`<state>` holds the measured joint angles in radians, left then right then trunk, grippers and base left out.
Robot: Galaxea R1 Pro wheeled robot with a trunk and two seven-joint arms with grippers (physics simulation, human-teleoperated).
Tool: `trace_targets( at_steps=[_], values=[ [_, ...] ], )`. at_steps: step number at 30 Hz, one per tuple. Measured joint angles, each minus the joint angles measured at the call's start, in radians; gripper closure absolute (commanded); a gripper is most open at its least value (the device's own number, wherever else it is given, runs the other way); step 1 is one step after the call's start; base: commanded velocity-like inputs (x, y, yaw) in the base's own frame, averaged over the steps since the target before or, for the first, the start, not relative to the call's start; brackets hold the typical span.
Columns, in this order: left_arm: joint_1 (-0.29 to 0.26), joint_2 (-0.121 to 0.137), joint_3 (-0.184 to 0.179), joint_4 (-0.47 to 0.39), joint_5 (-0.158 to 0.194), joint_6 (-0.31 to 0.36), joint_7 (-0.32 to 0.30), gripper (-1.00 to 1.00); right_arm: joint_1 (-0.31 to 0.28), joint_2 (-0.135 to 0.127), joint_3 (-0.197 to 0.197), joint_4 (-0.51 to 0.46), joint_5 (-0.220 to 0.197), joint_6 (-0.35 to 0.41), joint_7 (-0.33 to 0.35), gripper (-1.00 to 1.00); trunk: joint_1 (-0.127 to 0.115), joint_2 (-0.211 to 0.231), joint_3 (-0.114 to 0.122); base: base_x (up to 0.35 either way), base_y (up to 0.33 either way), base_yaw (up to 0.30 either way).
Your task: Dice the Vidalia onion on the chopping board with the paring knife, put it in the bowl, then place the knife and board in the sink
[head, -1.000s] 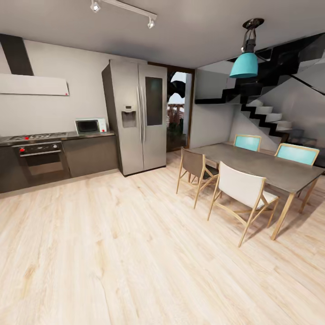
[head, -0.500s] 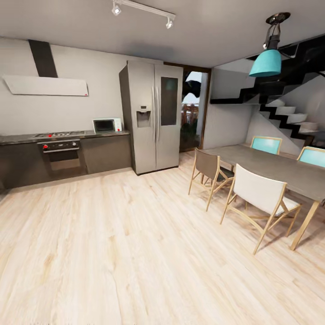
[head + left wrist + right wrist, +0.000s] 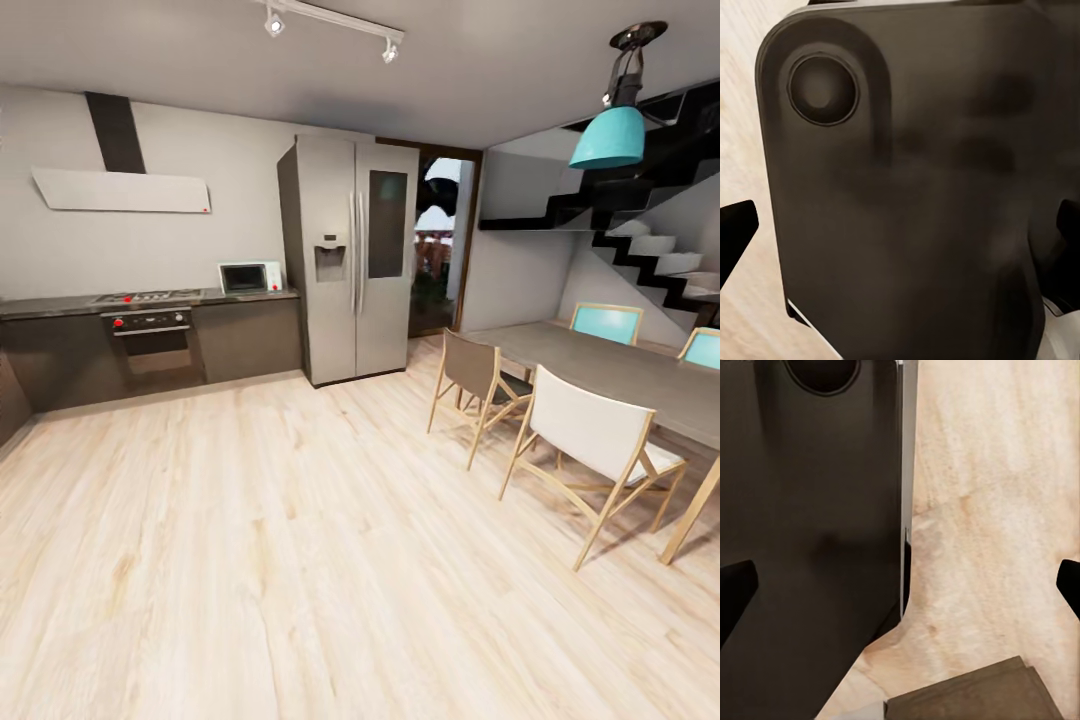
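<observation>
I am out on the kitchen's light wood floor [image 3: 300, 560]. A dark grey countertop [image 3: 50, 303] runs along the far wall at the left, over dark cabinets. The sink, onion, chopping board, paring knife and bowl are out of view. In the left wrist view my left gripper [image 3: 900, 229] is open, its dark fingertips [image 3: 735, 232] far apart, with a dark panel of my own body behind them. My right gripper [image 3: 900, 585] is open too, with nothing between its fingertips [image 3: 735, 589]; behind it are a dark panel and floor.
A hob and oven [image 3: 152, 335] and a microwave [image 3: 250, 277] sit along the counter, and a steel fridge [image 3: 350, 270] stands beside them. At the right are a dining table [image 3: 620, 375], chairs [image 3: 600, 440], stairs [image 3: 650, 250] and a teal lamp [image 3: 612, 135].
The whole picture has shifted right: the camera has turned left, showing more of the counter wall and less of the dining table. Nothing in the room has moved.
</observation>
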<state>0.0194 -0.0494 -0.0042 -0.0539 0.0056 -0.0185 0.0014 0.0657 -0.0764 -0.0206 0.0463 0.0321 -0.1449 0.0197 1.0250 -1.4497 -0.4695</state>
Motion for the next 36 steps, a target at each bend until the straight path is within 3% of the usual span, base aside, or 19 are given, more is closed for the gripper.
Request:
trace_targets(
  at_steps=[6,36],
  values=[
    [0.0,0.009,0.001,0.0,0.0,0.0,0.0,-1.0,0.0,0.0,0.0,0.0,0.0,-0.001,-0.003,-1.0,0.0,0.0,0.0,0.05,0.03,0.064],
    [0.0,0.009,0.0,0.0,0.001,0.001,0.0,-1.0,0.0,0.0,0.0,0.003,0.0,-0.05,-0.003,-1.0,-0.001,0.0,0.0,0.295,0.172,0.293]
  ],
)
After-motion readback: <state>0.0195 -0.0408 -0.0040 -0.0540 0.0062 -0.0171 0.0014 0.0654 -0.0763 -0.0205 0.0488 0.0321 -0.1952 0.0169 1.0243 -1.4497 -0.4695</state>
